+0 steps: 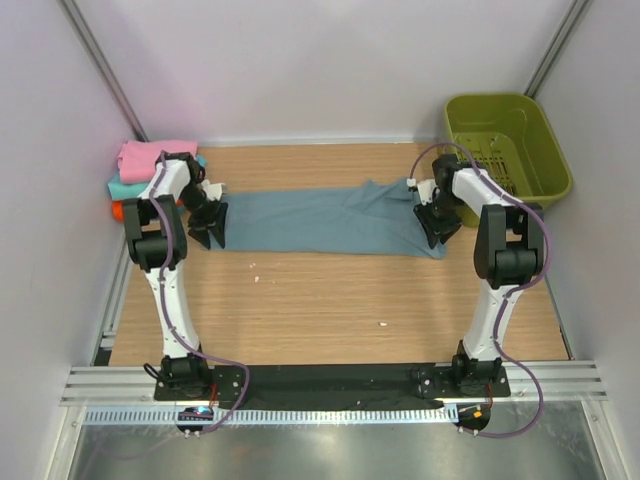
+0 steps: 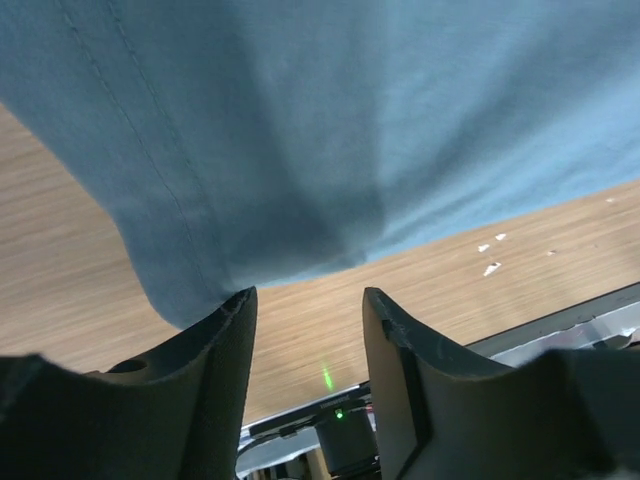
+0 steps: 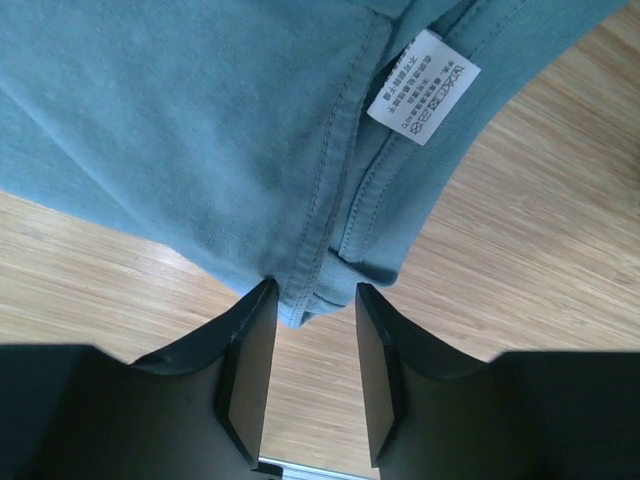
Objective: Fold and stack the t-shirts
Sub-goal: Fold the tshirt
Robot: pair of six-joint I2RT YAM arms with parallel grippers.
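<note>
Wood table (image 1: 330, 300) with shirts, a basket and a few specks on it.

A blue-grey shirt (image 1: 320, 220) lies stretched left to right across the far half of the tabletop, its white label (image 3: 423, 87) at the right end. In the far left corner sits a stack (image 1: 140, 175) of folded shirts: pink (image 1: 150, 155) on top, teal (image 1: 125, 187) under it, orange (image 1: 117, 210) lowest. A green basket (image 1: 500, 105) stands at the far right corner. Small white specks (image 1: 381, 323) dot the bare wood near the middle. A black plate (image 1: 330, 385) runs along the near edge.
</note>
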